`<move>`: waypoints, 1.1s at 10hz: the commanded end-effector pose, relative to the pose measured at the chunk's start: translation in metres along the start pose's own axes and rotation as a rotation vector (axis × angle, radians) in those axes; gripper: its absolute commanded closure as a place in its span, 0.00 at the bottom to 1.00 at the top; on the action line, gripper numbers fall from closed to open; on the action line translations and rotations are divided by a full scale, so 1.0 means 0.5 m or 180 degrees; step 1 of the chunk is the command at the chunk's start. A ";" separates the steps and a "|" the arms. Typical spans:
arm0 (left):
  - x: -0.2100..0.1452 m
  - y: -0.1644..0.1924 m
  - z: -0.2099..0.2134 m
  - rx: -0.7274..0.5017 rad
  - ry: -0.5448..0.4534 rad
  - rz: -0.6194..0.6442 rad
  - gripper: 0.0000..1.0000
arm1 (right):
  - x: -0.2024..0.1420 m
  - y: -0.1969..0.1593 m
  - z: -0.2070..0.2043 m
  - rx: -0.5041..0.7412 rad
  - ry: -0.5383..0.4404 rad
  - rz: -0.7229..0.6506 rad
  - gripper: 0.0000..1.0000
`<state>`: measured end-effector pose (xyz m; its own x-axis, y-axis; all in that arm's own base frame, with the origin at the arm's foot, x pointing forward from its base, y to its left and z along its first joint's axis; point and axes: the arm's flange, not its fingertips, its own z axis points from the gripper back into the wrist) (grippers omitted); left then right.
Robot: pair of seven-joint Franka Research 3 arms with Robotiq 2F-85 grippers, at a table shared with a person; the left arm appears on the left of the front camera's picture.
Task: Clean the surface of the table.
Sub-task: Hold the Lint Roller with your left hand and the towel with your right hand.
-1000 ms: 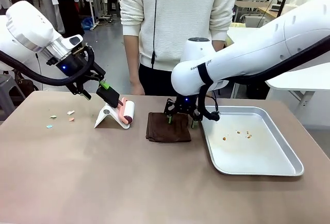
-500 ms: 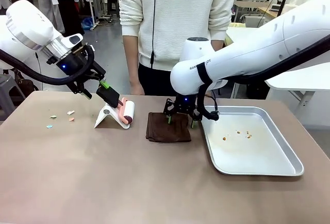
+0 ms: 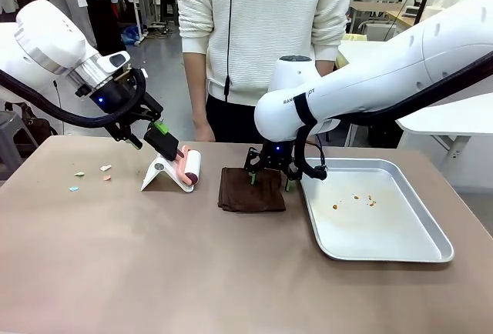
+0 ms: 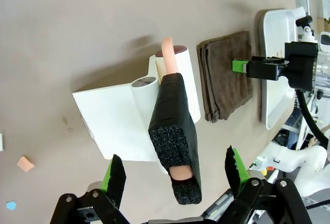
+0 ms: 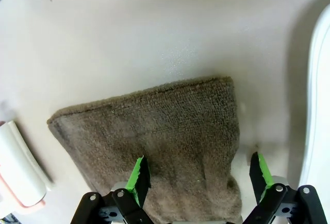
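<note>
Barely started tbh: scraps (image 3: 91,174) lay at the frame's left on the table (image 3: 154,272). Left gripper (image 4: 174,161) gaped around the roller handle (image 4: 172,126), right gripper (image 5: 198,164) gaped over the cloth (image 5: 154,126), nothing clamped.

You have the near half of the table (image 3: 192,272) bare; along the far half stand the roller (image 3: 187,166), cloth (image 3: 250,192) and tray (image 3: 385,230), scraps (image 3: 105,168) at far left.

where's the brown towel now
In the front view, the folded brown towel lies on the taupe table between the white lint roller and the silver metal tray.
</note>
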<state>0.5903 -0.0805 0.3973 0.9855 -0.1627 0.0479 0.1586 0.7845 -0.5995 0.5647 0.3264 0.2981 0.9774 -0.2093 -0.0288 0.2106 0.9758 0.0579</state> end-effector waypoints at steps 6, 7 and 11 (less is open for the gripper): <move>0.009 -0.006 0.005 -0.0072 0.0008 -0.0118 1.00 | 0.009 0.004 0.003 0.0069 0.0156 0.0191 0.75; 0.009 -0.006 0.004 -0.0063 -0.0004 -0.0120 0.86 | 0.009 0.004 0.001 0.0071 0.0172 0.0201 1.00; 0.010 -0.008 0.004 -0.0022 -0.0018 -0.0109 1.00 | 0.007 0.003 -0.001 0.0131 0.0215 0.0232 1.00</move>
<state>0.5922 -0.0835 0.4033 0.9834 -0.1724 0.0567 0.1713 0.7786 -0.6037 0.5667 0.3328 0.3067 0.9873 -0.1491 -0.0554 0.1540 0.9832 0.0980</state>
